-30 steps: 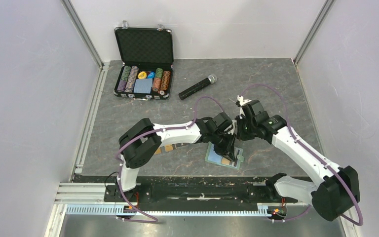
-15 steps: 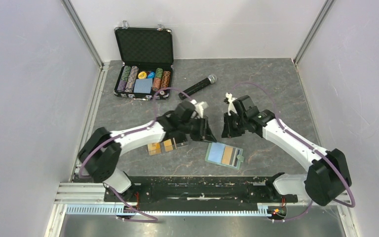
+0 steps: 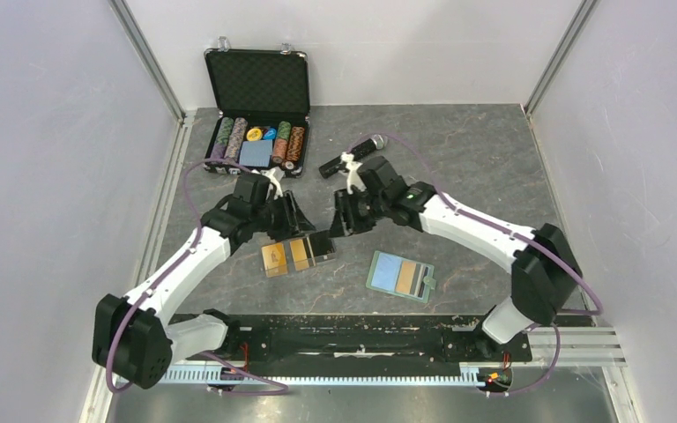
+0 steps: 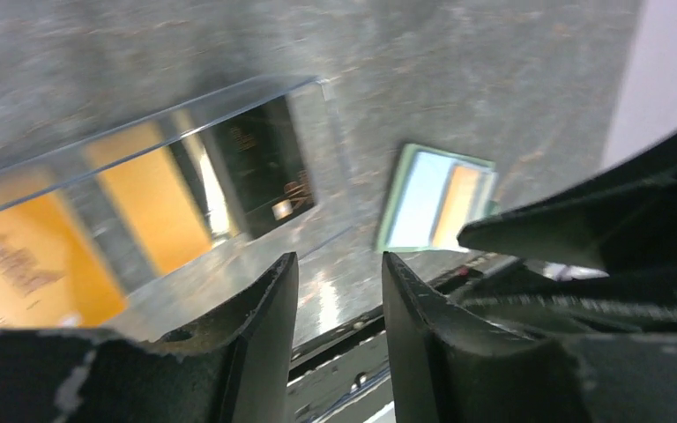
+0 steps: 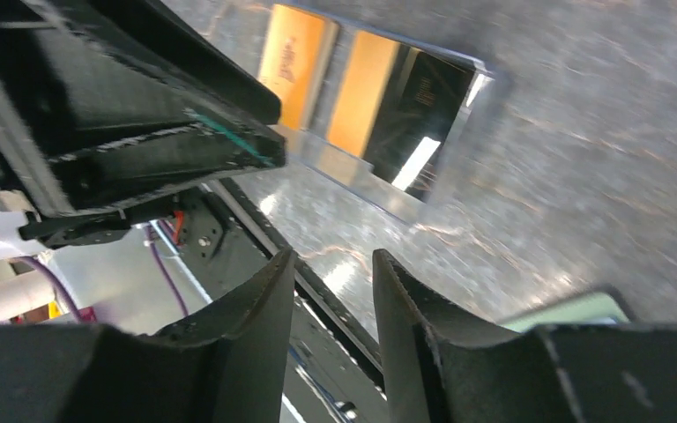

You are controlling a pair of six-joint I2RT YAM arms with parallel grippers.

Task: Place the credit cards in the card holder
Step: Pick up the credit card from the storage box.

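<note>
The card holder [image 3: 400, 276] lies open on the table, sage-green rim, light blue inside, with an orange card [image 3: 407, 278] in its right half. It also shows in the left wrist view as the card holder [image 4: 436, 198]. More credit cards sit in a clear tray [image 3: 295, 256]: a gold-orange card [image 3: 275, 259], an orange card [image 3: 300, 254] and a black card [image 3: 320, 248]. My left gripper [image 3: 298, 218] hovers just behind the tray, open and empty. My right gripper [image 3: 341, 220] hangs beside it, right of the tray, open and empty too.
An open black case of poker chips [image 3: 256, 141] stands at the back left. A black microphone [image 3: 353, 156] lies behind the right arm. Grey walls close in both sides, and the black rail [image 3: 344, 339] runs along the near edge.
Both arms swung left, away from the card holder, to the clear tray. Both grippers opened wider. The holder now lies uncovered with an orange card in it.
</note>
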